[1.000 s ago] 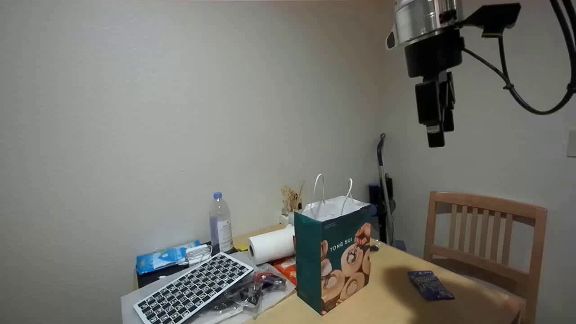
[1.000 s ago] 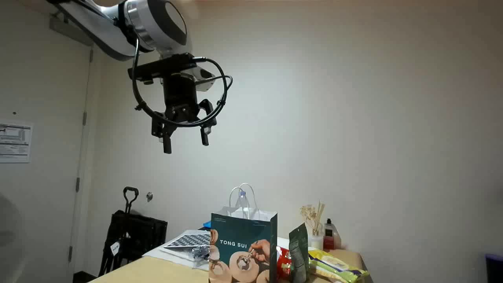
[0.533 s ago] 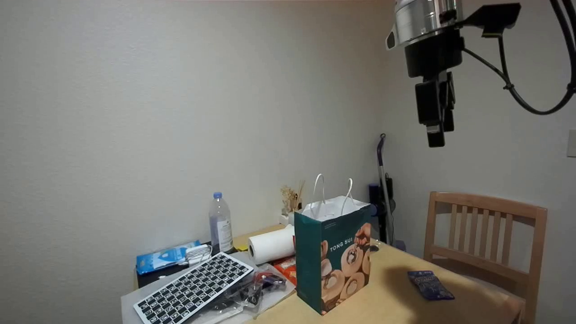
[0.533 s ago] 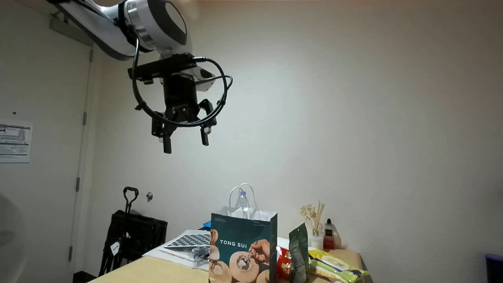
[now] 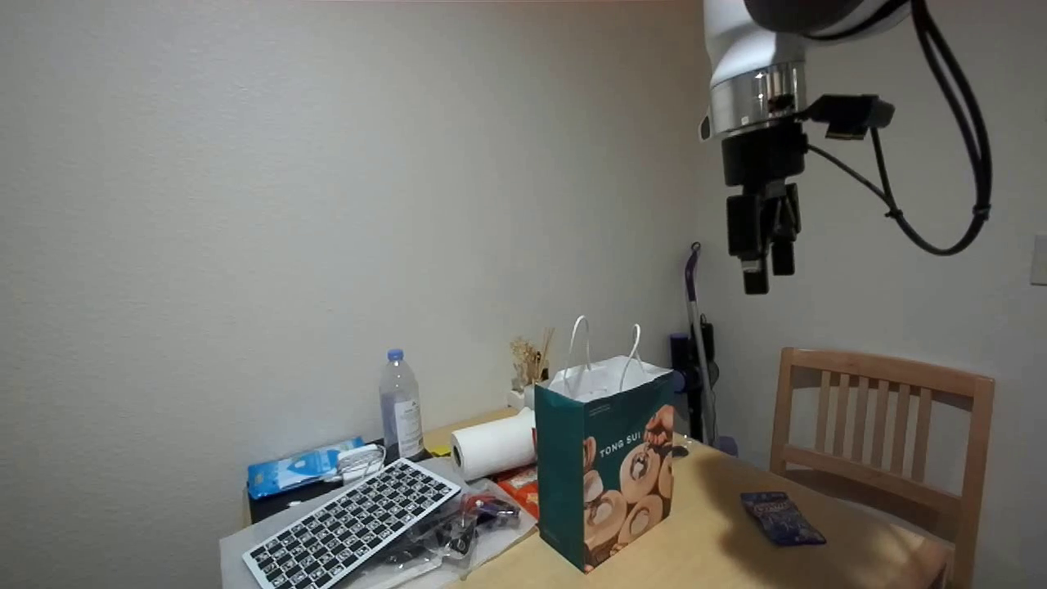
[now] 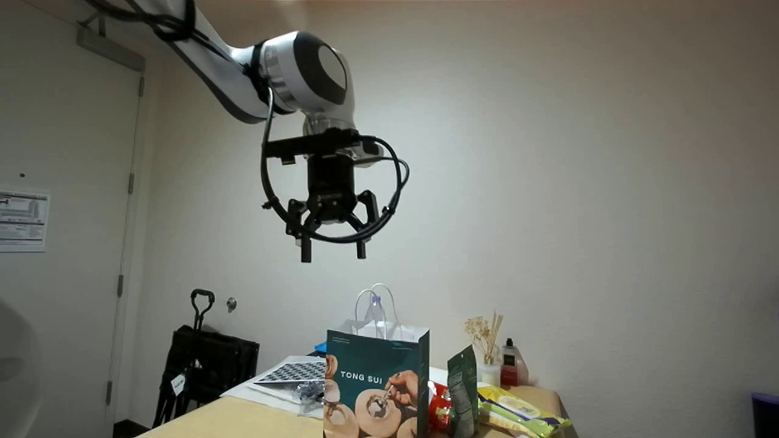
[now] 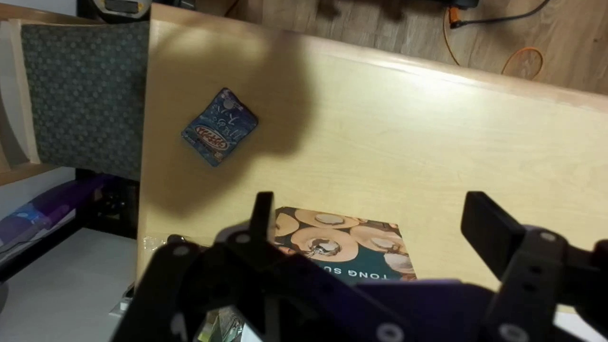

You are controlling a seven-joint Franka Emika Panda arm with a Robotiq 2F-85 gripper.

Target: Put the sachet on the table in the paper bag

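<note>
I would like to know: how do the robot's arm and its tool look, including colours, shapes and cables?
The arm is white, with a dark grey rounded joint cap and a silver wrist ring. The tool is black, with two narrow, straight fingers. Black cables loop beside it. No marking is readable.

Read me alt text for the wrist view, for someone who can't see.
An open, empty gripper hangs above a tan table where a dark-blue sachet lies at upper left. Below center, the gripper partly hides a green paper bag; a speckled chair seat shows at left.
</note>
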